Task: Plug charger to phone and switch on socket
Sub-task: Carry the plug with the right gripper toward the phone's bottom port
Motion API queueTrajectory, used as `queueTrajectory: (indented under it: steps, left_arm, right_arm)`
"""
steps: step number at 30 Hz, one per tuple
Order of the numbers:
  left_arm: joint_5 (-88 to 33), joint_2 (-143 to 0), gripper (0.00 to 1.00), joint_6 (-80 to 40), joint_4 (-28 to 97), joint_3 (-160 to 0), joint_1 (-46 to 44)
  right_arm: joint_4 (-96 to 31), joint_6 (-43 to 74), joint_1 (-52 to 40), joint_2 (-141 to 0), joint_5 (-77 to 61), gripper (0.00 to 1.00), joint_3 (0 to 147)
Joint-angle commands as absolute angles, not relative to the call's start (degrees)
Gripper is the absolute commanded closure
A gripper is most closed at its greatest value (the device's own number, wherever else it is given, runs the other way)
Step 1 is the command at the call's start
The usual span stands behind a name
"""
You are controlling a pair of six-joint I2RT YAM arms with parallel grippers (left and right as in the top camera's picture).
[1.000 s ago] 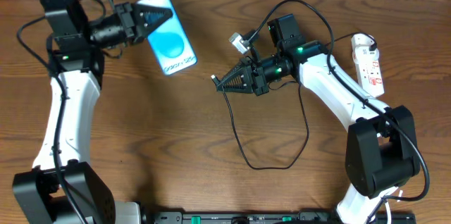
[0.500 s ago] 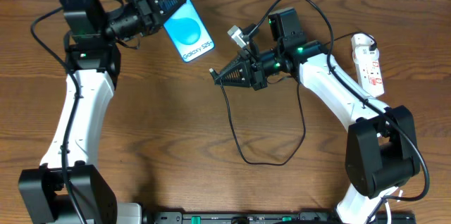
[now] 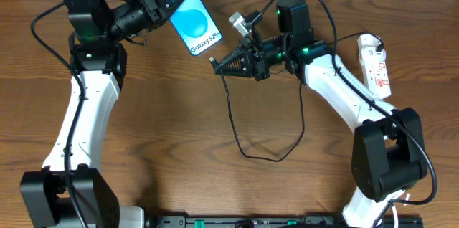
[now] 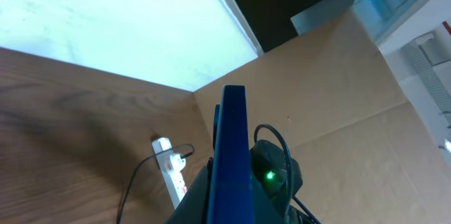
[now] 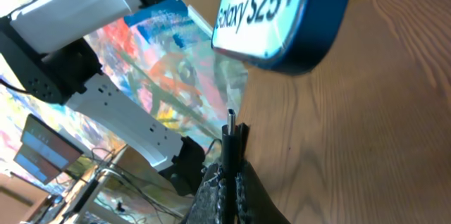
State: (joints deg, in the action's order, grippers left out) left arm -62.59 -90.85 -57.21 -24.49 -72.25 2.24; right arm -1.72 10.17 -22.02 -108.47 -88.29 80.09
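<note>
My left gripper (image 3: 166,0) is shut on the phone (image 3: 193,23), blue screen with "Galaxy S25+" text, held up above the table's back edge. In the left wrist view the phone (image 4: 234,160) shows edge-on between the fingers. My right gripper (image 3: 224,65) is shut on the charger plug (image 3: 214,60), whose tip points left, just below the phone's lower end. In the right wrist view the plug tip (image 5: 231,124) stands a short way under the phone (image 5: 282,13). The black cable (image 3: 237,127) loops down over the table. The white socket strip (image 3: 376,65) lies at the far right.
The socket also shows in the left wrist view (image 4: 169,168), with a black cable plugged in. The wooden table (image 3: 158,149) stretches below both arms. A black rail runs along the front edge (image 3: 272,221).
My left gripper has raised the phone and carried it right, toward the plug. My right gripper has moved up and a little left with the plug, closing the gap.
</note>
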Motion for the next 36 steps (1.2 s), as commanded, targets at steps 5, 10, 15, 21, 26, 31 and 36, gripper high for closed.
queueTrajectory:
  steps: [5,10,15,21,26,31,36]
  left_arm:
    - [-62.28,-89.80,0.93,-57.76,-25.91,-72.97,2.37]
    - [-62.52,-89.80,0.93,-57.74,-25.89,-72.97,2.37]
    - [-62.48,-89.80,0.93,-57.71,-25.89,-72.97,2.26]
    - [-62.48,-89.80,0.93,-57.49,-25.89,-72.97,2.20]
    - [-62.50,-89.80,0.93,-57.52,-25.87,-72.97,2.09]
    - [-62.48,-89.80,0.93,-57.54,-25.87,-72.97,0.84]
    - [-63.07,-89.80,0.93,-57.54,-25.87,-72.97,0.40]
  right_arm:
    - [3.16,18.26,-21.61,-107.15,-89.38,0.99,80.88]
    - [4.14,19.11,-21.52,-107.15,-89.27,0.99,80.90]
    - [7.27,22.13,-21.30,-107.15,-89.30,0.99,80.90]
    - [11.35,24.84,-21.30,-107.15,-89.27,0.99,80.88]
    - [11.38,24.84,-21.30,-107.15,-89.10,0.99,80.90]
    - [11.38,24.82,-21.30,-107.15,-89.01,0.99,80.90]
    - [11.35,24.84,-21.28,-107.15,-88.88,0.99,80.90]
